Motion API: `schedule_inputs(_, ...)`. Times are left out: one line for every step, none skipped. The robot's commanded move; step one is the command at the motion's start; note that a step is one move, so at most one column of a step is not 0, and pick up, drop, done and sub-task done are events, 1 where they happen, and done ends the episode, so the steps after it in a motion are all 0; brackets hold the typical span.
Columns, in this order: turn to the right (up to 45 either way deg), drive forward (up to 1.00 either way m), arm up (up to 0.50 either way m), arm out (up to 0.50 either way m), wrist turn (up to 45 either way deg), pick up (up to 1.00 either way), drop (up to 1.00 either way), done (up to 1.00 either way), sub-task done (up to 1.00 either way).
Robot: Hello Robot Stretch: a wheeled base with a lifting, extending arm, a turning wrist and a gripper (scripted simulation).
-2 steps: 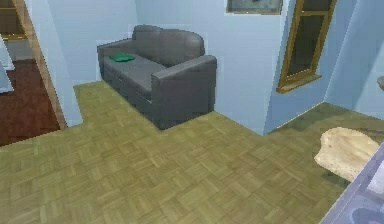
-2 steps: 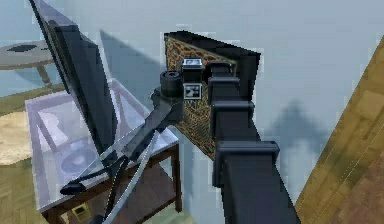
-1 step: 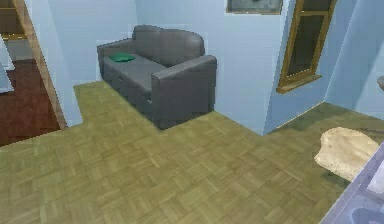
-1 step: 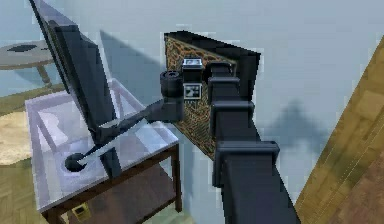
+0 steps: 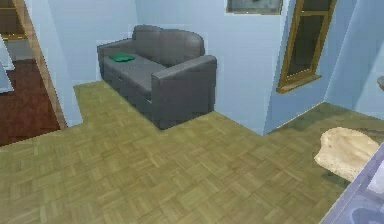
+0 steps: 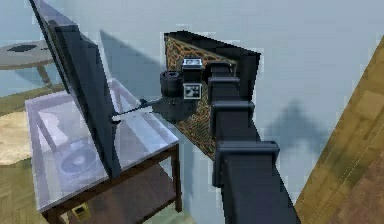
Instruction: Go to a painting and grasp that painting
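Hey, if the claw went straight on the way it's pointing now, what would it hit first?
Probably the dark flat screen on the glass table: the claw points toward it, not at the painting. Depth is unclear.

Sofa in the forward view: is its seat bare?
No, a green thing lies on the seat of the sofa, near its far end.

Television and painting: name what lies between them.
In the arm side view, the gripper lies between the television and the painting.
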Motion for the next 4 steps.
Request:
schedule_inputs(0.0, 0.0, 0.0, 0.0, 45.0, 0.0, 0.0, 0.0, 0.0)
schedule_inputs(0.0, 0.0, 0.0, 0.0, 45.0, 0.0, 0.0, 0.0, 0.0)
schedule_inputs(0.0, 0.0, 0.0, 0.0, 0.0, 1.0, 0.0, 0.0, 0.0)
schedule_inputs(0.0, 0.0, 0.0, 0.0, 0.0, 0.0, 0.0, 1.0, 0.0)
